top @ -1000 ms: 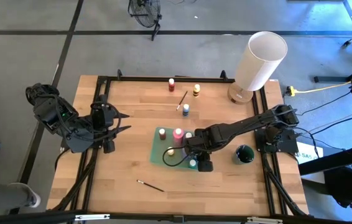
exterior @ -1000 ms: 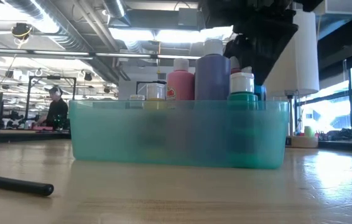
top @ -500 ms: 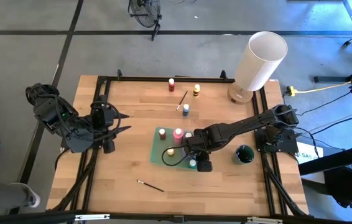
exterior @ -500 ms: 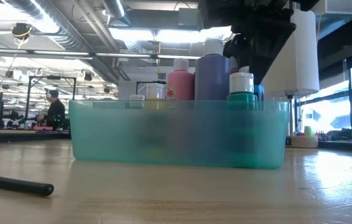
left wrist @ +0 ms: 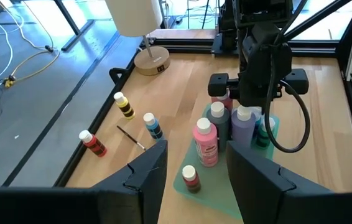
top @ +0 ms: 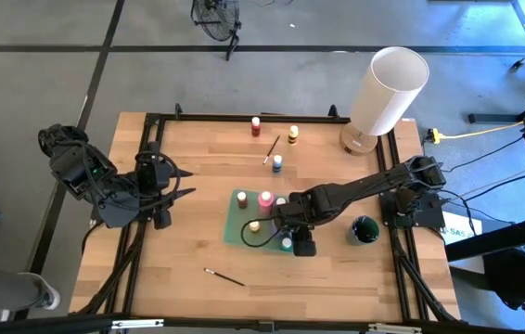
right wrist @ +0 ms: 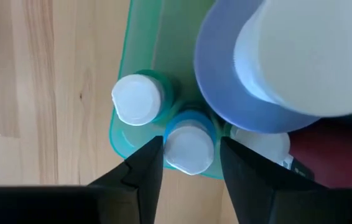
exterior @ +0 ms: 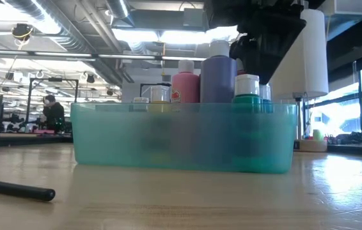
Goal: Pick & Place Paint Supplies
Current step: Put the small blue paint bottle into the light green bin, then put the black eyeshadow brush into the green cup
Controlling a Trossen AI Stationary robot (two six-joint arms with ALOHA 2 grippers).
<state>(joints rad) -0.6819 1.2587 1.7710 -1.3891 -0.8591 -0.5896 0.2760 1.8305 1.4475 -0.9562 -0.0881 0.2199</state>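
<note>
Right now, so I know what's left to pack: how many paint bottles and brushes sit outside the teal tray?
Bottles: 3 (red bottle, yellow bottle, blue bottle)
Brushes: 2 (far brush, near brush)
Total: 5

A light wooden table (top: 198,250) fills the middle of the high view, edged by a black metal frame (top: 142,278). At its upper right corner stands a large white cylinder (top: 388,90) on a round wooden base (top: 355,141), tilted toward the upper right of the frame. Near the table's right edge sits a dark green cup (top: 364,230). A floor fan (top: 216,17) shows at the top centre on the grey floor. A yellow cable (top: 485,132) runs at the right. In the low view, a seated person (exterior: 53,115) shows far left.
</note>
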